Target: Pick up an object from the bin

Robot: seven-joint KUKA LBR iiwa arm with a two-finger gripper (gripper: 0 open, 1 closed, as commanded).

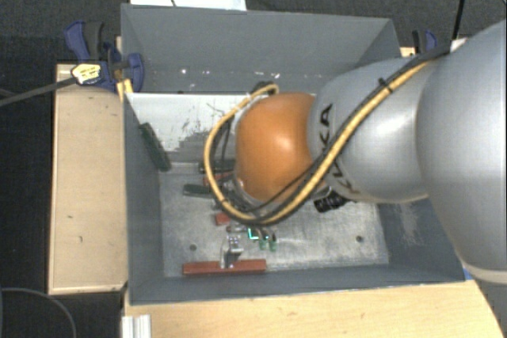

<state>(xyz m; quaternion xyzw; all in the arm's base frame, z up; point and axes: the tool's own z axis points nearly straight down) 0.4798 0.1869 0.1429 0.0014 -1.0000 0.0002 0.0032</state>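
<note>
Several small loose things lie on the floor of the grey bin (142, 249), and the arm (412, 131) reaches in from the right with its orange cover (273, 142) over the middle. The pincer (234, 245) hangs low, just beneath the cover and close to the near wall. Whether it is released or clenched cannot be told, since the wrist hides it.

The nearest candidate is a flat red-brown bar (224, 267), lying lengthwise along the near wall directly below the pincer; contact between them cannot be judged.

**Risks.** The bar lies flat and thin on the metal floor, so a closing grip would probably slide over it or tip up one end. Its place beside the wall leaves little room on that side, and a descent may strike the floor or wall.

**Surroundings.**
- A small red piece (222, 218) and some green bits (268, 241) sit just beside the pincer and could be caught along with the bar.
- A dark piece (194, 188) lies further left.
- A dark stick (154, 146) leans by the left wall, well apart.
- The yellow cable (214, 142) loops round the cover and screens the ground beneath.
</note>
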